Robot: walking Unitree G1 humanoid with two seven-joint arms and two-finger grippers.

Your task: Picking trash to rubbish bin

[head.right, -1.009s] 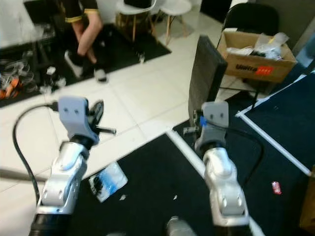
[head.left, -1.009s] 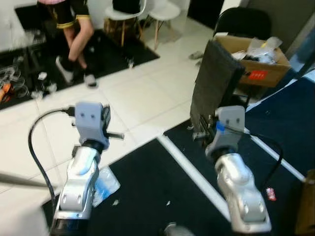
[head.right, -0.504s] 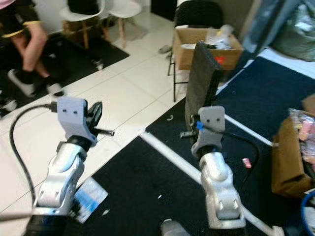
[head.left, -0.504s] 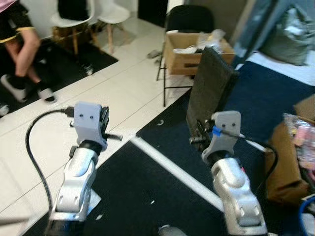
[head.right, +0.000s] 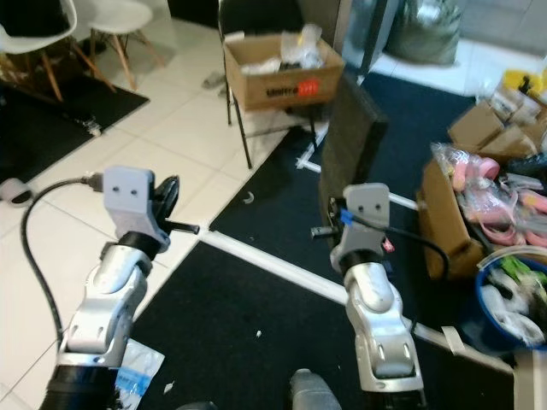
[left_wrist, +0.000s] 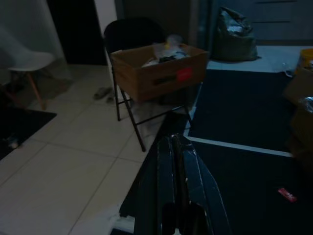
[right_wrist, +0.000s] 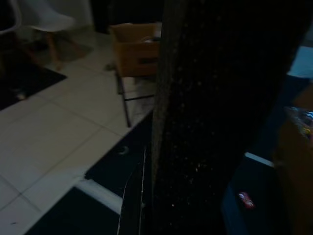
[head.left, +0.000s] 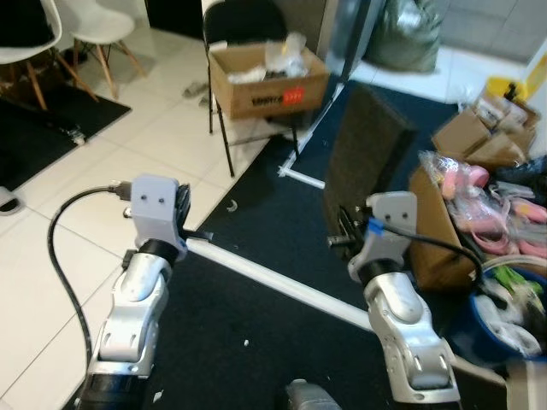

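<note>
My right gripper (head.left: 345, 229) is shut on the lower edge of a dark flat panel (head.left: 367, 149), which stands upright in front of me and fills most of the right wrist view as a speckled black panel (right_wrist: 215, 112). My left gripper (left_wrist: 176, 191) is raised at the left, fingers pressed together with nothing between them. A blue round bin (head.right: 489, 329) with white and green rubbish sits at the far right. On the dark carpet lies a small red wrapper (left_wrist: 287, 195). A blue-white plastic packet (head.right: 137, 384) lies on the floor by my left arm.
A cardboard box (head.left: 265, 81) of rubbish rests on a black folding chair (head.left: 244, 21). More cardboard boxes (head.left: 440, 231) with pink items crowd the right. A white strip (head.left: 273, 280) crosses the carpet. White chairs (head.right: 102, 17) stand on tiles at the far left.
The whole view has swung right: the person slid out, the black mat shifted toward the left edge, and the blue bin and boxes on the right came in. Both arms have swung with the view.
</note>
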